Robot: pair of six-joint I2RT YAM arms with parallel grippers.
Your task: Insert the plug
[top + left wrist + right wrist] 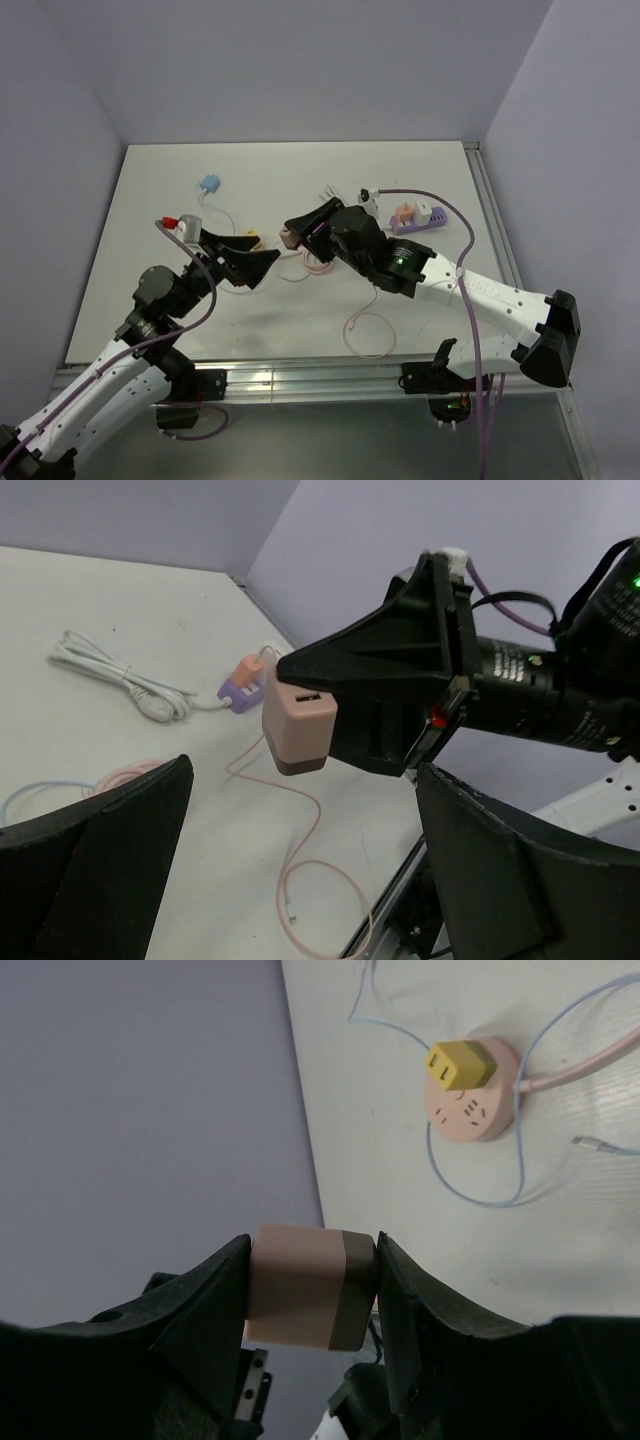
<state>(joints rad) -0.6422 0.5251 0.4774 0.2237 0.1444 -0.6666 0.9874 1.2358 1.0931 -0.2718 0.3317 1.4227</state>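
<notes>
My right gripper [312,1260] is shut on a pink adapter plug with a brown end [310,1288] and holds it in the air. In the top view the right gripper [298,228] and plug [286,238] hang over the table's middle. A round pink socket [470,1100] lies on the table with a yellow plug [460,1063] in it. My left gripper [250,258] is open and empty, right beside the plug. In the left wrist view the plug [298,725] hangs just beyond my open left gripper [305,800], showing a USB port.
A pink cable [368,335] loops near the front edge. A purple power strip [418,217] lies at the back right with a white cable [340,192] beside it. A blue plug [209,184] lies at the left.
</notes>
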